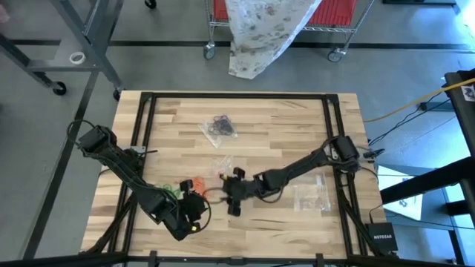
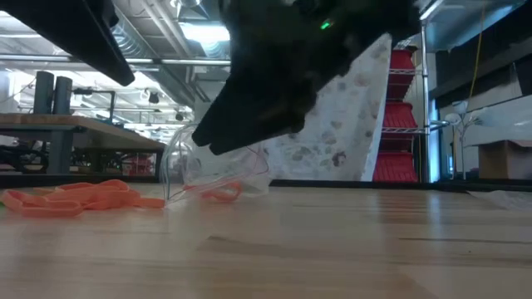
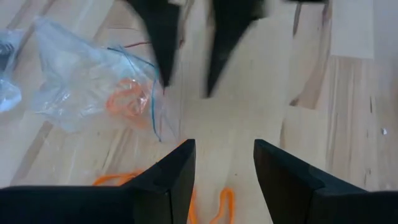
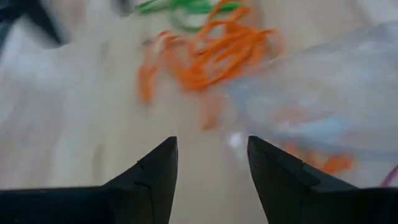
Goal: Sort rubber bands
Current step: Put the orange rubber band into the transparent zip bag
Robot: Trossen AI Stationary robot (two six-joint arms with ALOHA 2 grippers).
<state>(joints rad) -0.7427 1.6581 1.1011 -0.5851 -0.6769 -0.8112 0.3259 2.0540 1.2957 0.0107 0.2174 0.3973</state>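
A loose heap of orange rubber bands [image 4: 217, 56] lies on the wooden table, with green rubber bands [image 4: 186, 7] beyond it. Beside the heap a clear bag [image 3: 93, 87] lies puffed up on the table with orange bands [image 3: 127, 99] inside. Another clear bag [image 1: 220, 126], farther back, contains black bands. My right gripper [image 4: 211, 155] is open and tilts down, just above the table between the heap and the bag of orange bands. My left gripper [image 3: 224, 168] is open above the near part of the orange heap [image 3: 208, 205] and faces the right gripper [image 3: 193, 87].
A third clear bag [image 1: 312, 194] lies on the table's right side. Black frame rails [image 1: 145, 126] run along the table's left and right sides. Black frame rails also run along the near edge [image 1: 297, 230] and the far edge.
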